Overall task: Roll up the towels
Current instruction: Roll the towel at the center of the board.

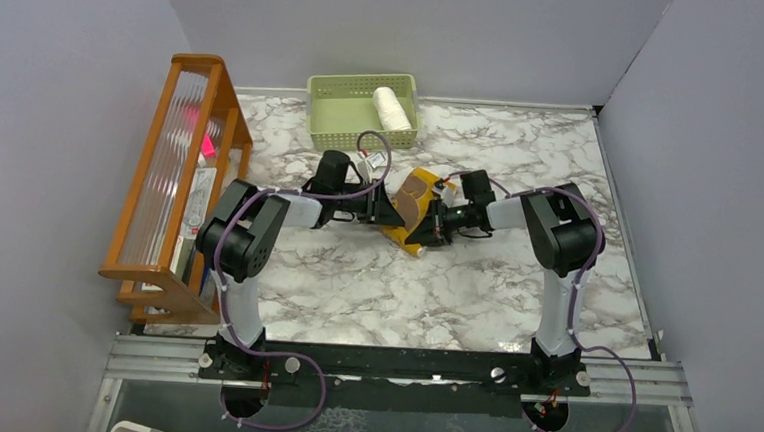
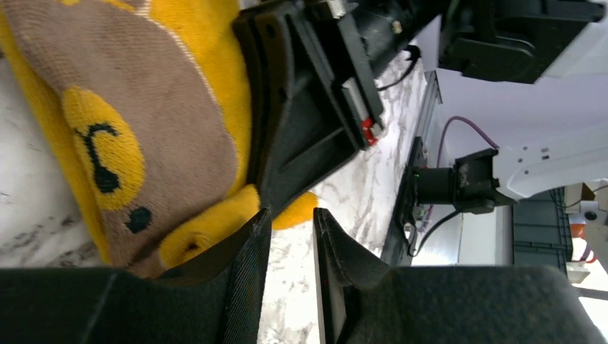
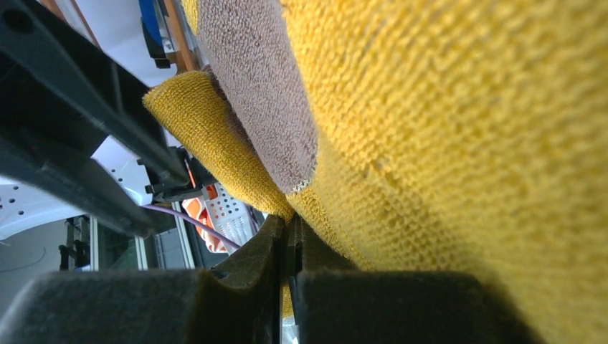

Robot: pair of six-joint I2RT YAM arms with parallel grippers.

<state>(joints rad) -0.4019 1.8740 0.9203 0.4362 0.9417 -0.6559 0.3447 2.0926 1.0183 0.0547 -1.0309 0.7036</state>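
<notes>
The white towel (image 1: 393,108) lies rolled in the basket (image 1: 328,133) at the far side, so I judge the yellow towel (image 1: 414,200) is the one being rolled. It sits bunched in the middle of the desk (image 1: 354,274). My left claw (image 2: 290,215) stands slightly apart, empty, just beside the cloth. My right claw (image 3: 289,223) is pinched on its edge. Next, I think the left must take hold.

Rack (image 1: 174,188) walls the left; basket (image 1: 361,135), yellow towel (image 1: 415,196) ahead.
</notes>
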